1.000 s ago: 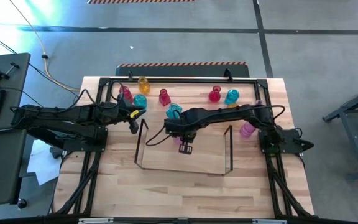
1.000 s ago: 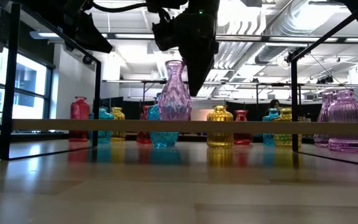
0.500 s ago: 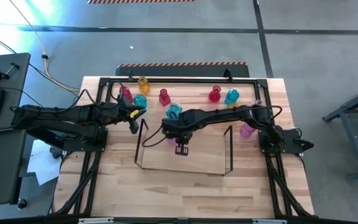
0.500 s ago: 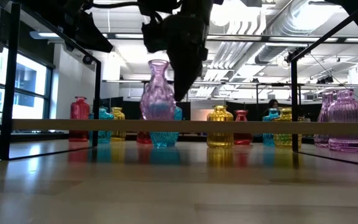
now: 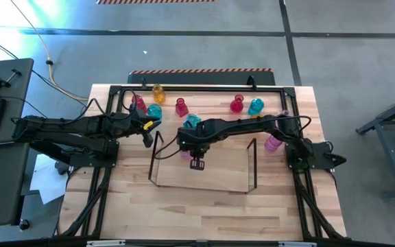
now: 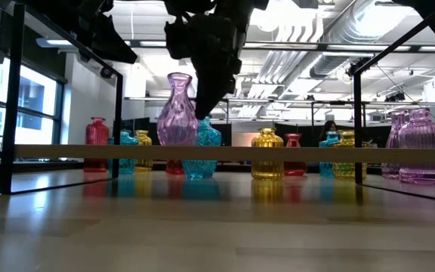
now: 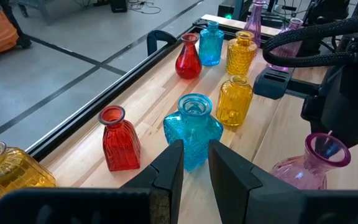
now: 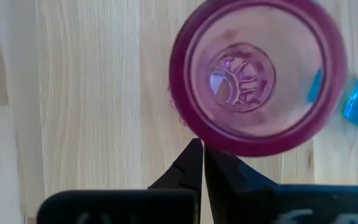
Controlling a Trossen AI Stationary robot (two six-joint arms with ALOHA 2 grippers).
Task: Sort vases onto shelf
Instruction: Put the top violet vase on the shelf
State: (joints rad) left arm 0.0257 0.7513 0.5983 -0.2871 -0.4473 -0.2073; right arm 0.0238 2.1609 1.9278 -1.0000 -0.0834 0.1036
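The right gripper point(image 5: 196, 163) is stretched across the table point(image 5: 204, 213) from its right side and held above the shelf point(image 5: 204, 184), towards the shelf's left end. Its fingers point(image 8: 194, 163) are pressed fully together with nothing between them, beside and below the rim of a pink vase point(image 6: 177, 113), which is being pushed along upright and is seen in the low view with its base at about the level of the shelf's top edge. Just behind it a cyan vase point(image 6: 206, 136) is seen, near the table's far edge. The other vases, among them a red one point(image 7: 119, 138) and a yellow one point(image 7: 235, 101), are spread along the far edge, with two pink ones point(image 6: 423, 146) by the right edge. The left gripper point(image 7: 193, 168) is held near the shelf's far left corner, its fingers slightly parted and nothing between them.
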